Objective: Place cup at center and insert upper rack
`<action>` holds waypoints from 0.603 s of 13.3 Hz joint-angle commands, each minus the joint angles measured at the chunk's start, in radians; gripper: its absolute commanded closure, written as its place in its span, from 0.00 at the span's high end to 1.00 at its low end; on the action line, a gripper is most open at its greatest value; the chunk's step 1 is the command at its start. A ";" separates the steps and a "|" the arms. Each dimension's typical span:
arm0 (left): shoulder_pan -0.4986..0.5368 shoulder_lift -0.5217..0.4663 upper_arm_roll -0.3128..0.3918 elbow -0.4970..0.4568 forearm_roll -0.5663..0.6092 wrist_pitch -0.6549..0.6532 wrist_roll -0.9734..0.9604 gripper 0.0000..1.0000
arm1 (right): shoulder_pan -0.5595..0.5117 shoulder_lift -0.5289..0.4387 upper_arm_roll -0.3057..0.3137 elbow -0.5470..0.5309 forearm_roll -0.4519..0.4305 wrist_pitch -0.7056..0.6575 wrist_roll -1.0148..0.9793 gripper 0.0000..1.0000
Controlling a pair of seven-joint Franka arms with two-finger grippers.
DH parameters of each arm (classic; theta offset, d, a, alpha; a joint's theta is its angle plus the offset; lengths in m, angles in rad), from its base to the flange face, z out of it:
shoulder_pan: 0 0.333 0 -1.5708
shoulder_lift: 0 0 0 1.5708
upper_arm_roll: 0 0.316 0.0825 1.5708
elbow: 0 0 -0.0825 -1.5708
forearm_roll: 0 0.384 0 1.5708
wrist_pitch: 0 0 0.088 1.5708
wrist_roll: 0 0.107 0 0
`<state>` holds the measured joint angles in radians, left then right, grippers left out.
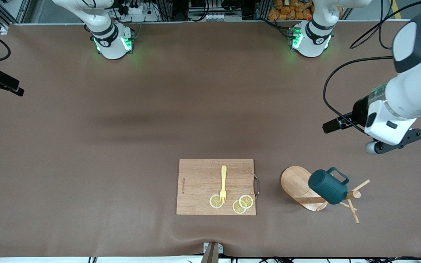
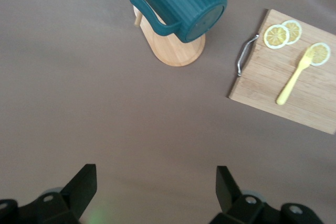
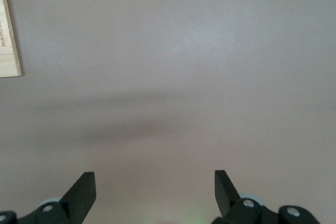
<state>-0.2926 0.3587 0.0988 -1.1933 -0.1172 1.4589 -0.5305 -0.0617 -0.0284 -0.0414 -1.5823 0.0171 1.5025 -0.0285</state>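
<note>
The dark teal ribbed cup (image 1: 328, 186) hangs on a peg of the light wooden upper rack (image 1: 295, 182), which stands upright on its oval base toward the left arm's end of the table. Thin pegs (image 1: 355, 209) cross near the pole's top. In the left wrist view the cup (image 2: 184, 1) shows above the rack's base (image 2: 173, 48). My left gripper (image 1: 397, 143) is open and empty, up in the air over bare mat, apart from the rack; it also shows in its wrist view (image 2: 156, 187). My right gripper (image 3: 155, 190) is open and empty over bare mat, at the left edge of the front view.
A rectangular wooden cutting board (image 1: 199, 182) with a metal handle lies beside the rack, toward the table's middle. On it lie a yellow fork (image 1: 223, 182) and three lemon slices (image 1: 216, 201). The board's edge shows in the right wrist view (image 3: 8, 35).
</note>
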 commanded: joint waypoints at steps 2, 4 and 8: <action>0.006 -0.070 0.009 -0.029 0.033 0.011 0.073 1.00 | -0.006 -0.019 0.001 -0.008 0.006 -0.007 -0.013 1.00; 0.012 -0.098 0.012 -0.034 0.036 0.009 0.153 1.00 | -0.006 -0.019 0.001 -0.008 0.006 -0.007 -0.013 1.00; 0.018 -0.150 -0.002 -0.051 0.074 0.017 0.208 1.00 | -0.006 -0.019 0.001 -0.008 0.006 -0.007 -0.013 1.00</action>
<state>-0.2764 0.2530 0.1132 -1.2012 -0.0916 1.4608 -0.3486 -0.0617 -0.0284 -0.0414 -1.5823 0.0171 1.5024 -0.0286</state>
